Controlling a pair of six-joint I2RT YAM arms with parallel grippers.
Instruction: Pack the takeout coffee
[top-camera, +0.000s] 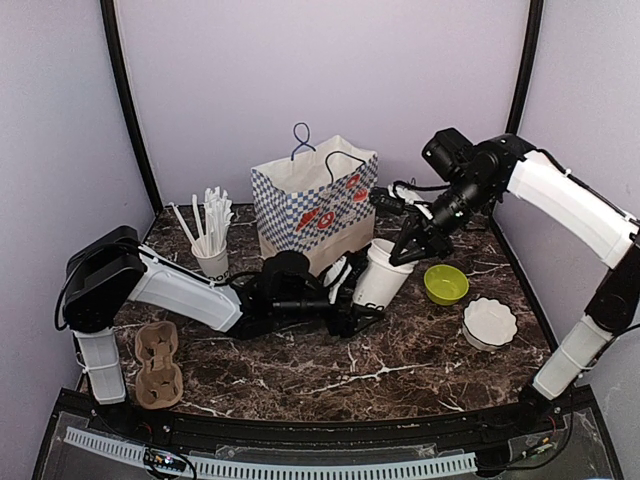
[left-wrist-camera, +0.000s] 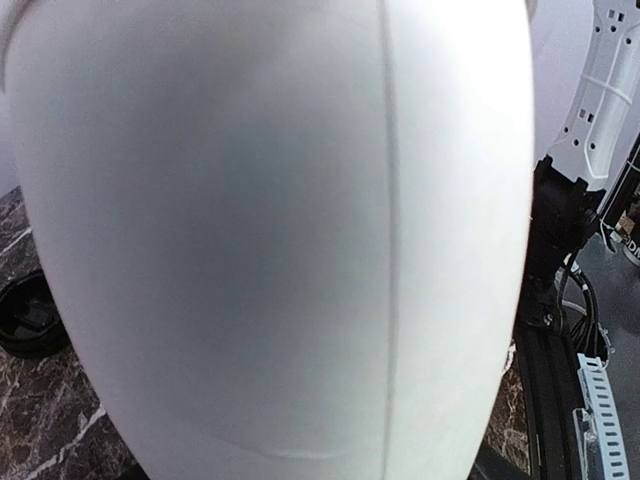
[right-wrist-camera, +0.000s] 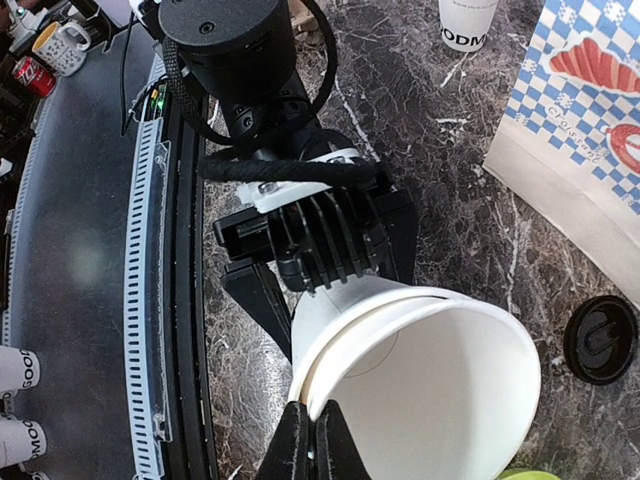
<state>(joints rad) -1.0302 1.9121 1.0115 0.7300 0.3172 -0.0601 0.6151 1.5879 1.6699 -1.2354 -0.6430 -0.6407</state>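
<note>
Filling left wrist view, cup (left-wrist-camera: 270, 240) probably hides fingers (right-wrist-camera: 262, 305).

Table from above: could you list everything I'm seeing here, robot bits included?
paper cups: seemingly two, nested, white, lidless, tilted mid-table
lid: one, black, flat beside the bag
paper bag: one, blue-and-white checked, upright at back centre
cup of straws: one, white, back left
cup carrier: one, brown cardboard, front left
bowl: one, lime green, right of the cups
scalloped dish: one, white, front right
left gripper: one, black, astride the cups' base
right gripper: one, black, pinched shut on the cups' rim
</note>
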